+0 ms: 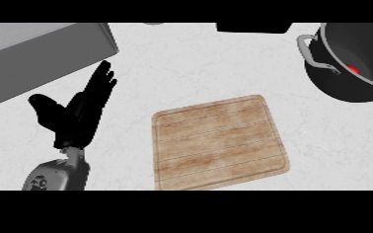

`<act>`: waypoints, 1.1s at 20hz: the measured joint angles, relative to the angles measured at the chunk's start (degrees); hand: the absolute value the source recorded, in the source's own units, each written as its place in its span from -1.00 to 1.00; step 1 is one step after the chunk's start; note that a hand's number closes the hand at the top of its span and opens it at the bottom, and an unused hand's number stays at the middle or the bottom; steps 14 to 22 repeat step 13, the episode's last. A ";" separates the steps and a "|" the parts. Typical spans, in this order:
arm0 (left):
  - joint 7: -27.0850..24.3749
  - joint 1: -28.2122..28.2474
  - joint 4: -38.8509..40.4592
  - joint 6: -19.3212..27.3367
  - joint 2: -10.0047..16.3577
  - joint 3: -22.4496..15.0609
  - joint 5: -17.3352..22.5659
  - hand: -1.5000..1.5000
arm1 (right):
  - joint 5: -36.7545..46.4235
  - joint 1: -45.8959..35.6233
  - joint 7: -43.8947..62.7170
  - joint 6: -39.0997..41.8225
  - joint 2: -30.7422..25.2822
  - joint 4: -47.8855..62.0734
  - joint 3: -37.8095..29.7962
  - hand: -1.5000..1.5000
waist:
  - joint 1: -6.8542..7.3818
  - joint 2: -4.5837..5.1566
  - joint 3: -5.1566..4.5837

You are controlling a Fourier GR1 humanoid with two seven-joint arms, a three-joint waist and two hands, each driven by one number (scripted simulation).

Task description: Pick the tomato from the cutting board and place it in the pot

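Black and matte, the robot's left hand (76, 111) rested at the left of the view, fingers straight, thumb spread wide, holding nothing. Beside it lay a rounded-corner wooden cutting board (218, 143), pale brown with streaked grain and thin grooves, its near edge by the view's lower border. A broad stretch of white marbled counter (189, 64) separated the board from a dark round pot (331, 86) at the upper right, cut off by the view's right edge. A curved metal handle (313, 54) showed on its rim. Inside, a small red patch of the tomato (354, 69) showed. A smooth grey slab (44, 54) filled the upper left corner.
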 measured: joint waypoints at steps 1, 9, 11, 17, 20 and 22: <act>0.10 -0.35 0.30 0.23 -0.15 0.09 -0.12 0.00 | -0.47 -0.36 -0.14 0.31 0.81 1.46 -0.51 -1.00 | -0.04 0.02 0.00; -0.48 0.54 0.07 -0.37 0.33 0.93 0.11 0.00 | -8.11 -3.68 -3.19 -3.37 2.98 7.11 -9.70 -1.00 | -0.29 0.03 0.06; -0.28 0.12 0.20 -0.40 0.20 0.93 0.21 0.00 | -10.03 -4.08 -4.76 -5.81 2.36 7.66 -12.38 -1.00 | -0.34 0.09 0.08; -0.13 -0.36 0.24 -0.58 0.47 1.53 0.58 0.00 | -11.59 -4.15 -6.18 -7.46 0.89 8.72 -14.77 -1.00 | -0.28 0.16 0.08; -0.13 -0.36 0.24 -0.58 0.47 1.53 0.58 0.00 | -11.59 -4.15 -6.18 -7.46 0.89 8.72 -14.77 -1.00 | -0.28 0.16 0.08; -0.13 -0.36 0.24 -0.58 0.47 1.53 0.58 0.00 | -11.59 -4.15 -6.18 -7.46 0.89 8.72 -14.77 -1.00 | -0.28 0.16 0.08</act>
